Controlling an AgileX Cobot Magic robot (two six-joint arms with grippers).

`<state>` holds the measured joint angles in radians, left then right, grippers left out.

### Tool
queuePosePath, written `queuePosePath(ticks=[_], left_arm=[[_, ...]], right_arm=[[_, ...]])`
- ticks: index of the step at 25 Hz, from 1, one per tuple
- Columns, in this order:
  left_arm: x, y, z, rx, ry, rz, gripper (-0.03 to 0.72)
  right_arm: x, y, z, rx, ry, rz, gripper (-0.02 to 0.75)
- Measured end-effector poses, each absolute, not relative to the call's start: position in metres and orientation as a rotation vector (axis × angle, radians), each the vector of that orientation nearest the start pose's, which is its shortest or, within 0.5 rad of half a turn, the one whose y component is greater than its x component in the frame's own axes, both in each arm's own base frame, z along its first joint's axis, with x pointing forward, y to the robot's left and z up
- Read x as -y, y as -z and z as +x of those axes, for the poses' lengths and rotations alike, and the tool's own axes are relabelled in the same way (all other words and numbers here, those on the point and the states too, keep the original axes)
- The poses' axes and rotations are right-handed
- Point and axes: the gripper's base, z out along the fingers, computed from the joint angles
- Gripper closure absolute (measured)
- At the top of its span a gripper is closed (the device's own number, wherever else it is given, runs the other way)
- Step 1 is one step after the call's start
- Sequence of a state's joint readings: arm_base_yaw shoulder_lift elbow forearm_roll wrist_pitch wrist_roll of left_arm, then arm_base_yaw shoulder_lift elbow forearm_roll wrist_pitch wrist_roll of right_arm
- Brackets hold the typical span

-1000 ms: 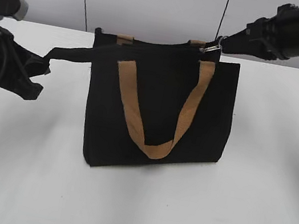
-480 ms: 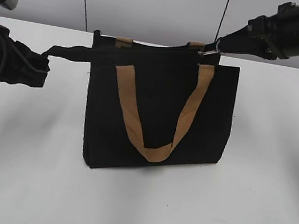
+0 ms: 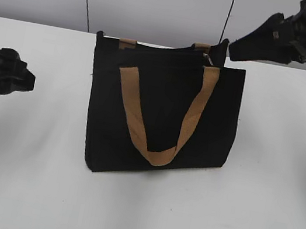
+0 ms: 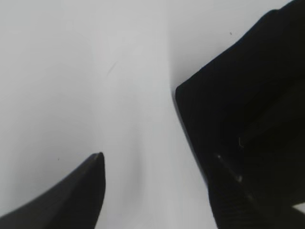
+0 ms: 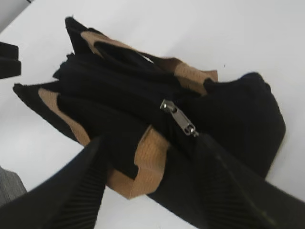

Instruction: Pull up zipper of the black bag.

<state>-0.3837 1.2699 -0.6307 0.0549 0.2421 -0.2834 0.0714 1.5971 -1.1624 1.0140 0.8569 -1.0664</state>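
Note:
The black bag [image 3: 162, 110] stands upright in the middle of the white table, its tan handles [image 3: 192, 112] hanging down its front. The silver zipper [image 5: 178, 117] lies loose on the bag's top seam, near the bag's right end. My right gripper [image 3: 234, 50] hovers just up and right of the bag's top right corner. It is open, and its two fingers [image 5: 152, 143] straddle the view of the zipper without touching it. My left gripper [image 3: 25, 80] is open and empty [image 4: 157, 162], well left of the bag, over bare table.
White table [image 3: 254, 215] all around the bag, with a grey wall behind. A black mass [image 4: 238, 95] fills the right of the left wrist view.
My left gripper let go of the black strap it held taut and drew back left; the strap fell back. My right gripper released the zipper pull and lifted slightly up and right.

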Motion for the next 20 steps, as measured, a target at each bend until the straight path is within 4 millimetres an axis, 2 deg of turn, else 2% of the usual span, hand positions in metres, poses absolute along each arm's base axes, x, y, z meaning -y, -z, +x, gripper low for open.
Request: queuePosePath(ticks=[4,9,16,20], left_arm=[[0.083,-0.244,0.208,-2.427,0.271,0.157,0.195],[0.069,-0.268,0.176,-2.440,0.263,0.150,0.198],[0.047,-0.297,0.123,-2.394,0.264,0.164,0.200],[0.037,-0.300,0.101,-2.425,0.225,0.190,0.200]], right_arm=[[-0.091,-0.290,0.312,-2.292,-0.657,-0.790,0.282],[-0.106,-0.303,0.288,-2.355,-0.527,-0.897,0.281],[-0.095,-0.328,0.262,-2.396,-0.409,-0.852,0.281],[-0.088,-0.344,0.244,-2.392,-0.364,-0.829,0.281]])
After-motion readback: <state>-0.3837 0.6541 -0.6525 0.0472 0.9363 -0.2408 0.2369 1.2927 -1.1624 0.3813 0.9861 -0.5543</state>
